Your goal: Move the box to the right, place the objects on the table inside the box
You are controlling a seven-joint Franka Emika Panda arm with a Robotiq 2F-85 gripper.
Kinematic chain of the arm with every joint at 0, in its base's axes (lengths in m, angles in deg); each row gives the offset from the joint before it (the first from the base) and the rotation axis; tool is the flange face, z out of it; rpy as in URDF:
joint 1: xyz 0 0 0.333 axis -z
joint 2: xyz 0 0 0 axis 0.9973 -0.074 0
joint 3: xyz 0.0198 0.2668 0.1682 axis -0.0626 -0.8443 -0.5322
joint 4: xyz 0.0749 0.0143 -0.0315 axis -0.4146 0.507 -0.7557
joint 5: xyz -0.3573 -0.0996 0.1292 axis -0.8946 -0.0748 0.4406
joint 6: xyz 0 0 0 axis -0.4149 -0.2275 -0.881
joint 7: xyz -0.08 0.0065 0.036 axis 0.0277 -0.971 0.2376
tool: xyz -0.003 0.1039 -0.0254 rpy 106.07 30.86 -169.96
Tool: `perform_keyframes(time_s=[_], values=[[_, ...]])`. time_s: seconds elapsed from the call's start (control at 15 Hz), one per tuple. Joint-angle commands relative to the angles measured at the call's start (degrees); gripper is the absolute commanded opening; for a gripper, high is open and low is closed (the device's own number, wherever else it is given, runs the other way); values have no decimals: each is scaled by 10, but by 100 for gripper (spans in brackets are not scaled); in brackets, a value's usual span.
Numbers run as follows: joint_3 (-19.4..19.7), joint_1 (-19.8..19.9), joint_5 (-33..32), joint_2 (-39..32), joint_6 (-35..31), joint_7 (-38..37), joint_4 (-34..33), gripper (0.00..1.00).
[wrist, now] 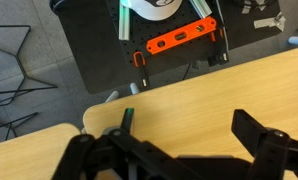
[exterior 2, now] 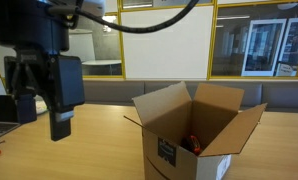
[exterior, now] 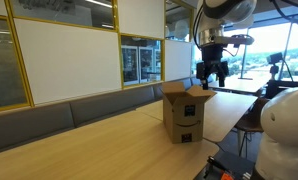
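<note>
Long wooden benches are carrying everything here. One cardboard box (exterior 2: 179,150) is sitting on one with its flaps standing open. It is probably light and nearly empty, stiff in the walls and floppy in the flaps, and likely sliding easily on smooth wood. I'd be pinching a wall's top rim, not a flap, or pushing low on a side. One gripper (exterior: 211,72) is hanging off to one side of the box, jaws spread wide, pinching nothing. One orange-red item (exterior 2: 192,143) is showing inside the box. In the wrist view, one small dark item (wrist: 126,118) is lying near the bench edge, toward eleven o'clock of the gripper. No rope is showing.
</note>
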Motion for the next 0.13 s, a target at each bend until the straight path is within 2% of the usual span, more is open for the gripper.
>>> perform_keyframes(time_s=[0.0, 0.07], values=[[-10, 14, 6, -2, 0, 9, -1, 100], [-10, 14, 6, -2, 0, 10, -1, 100]])
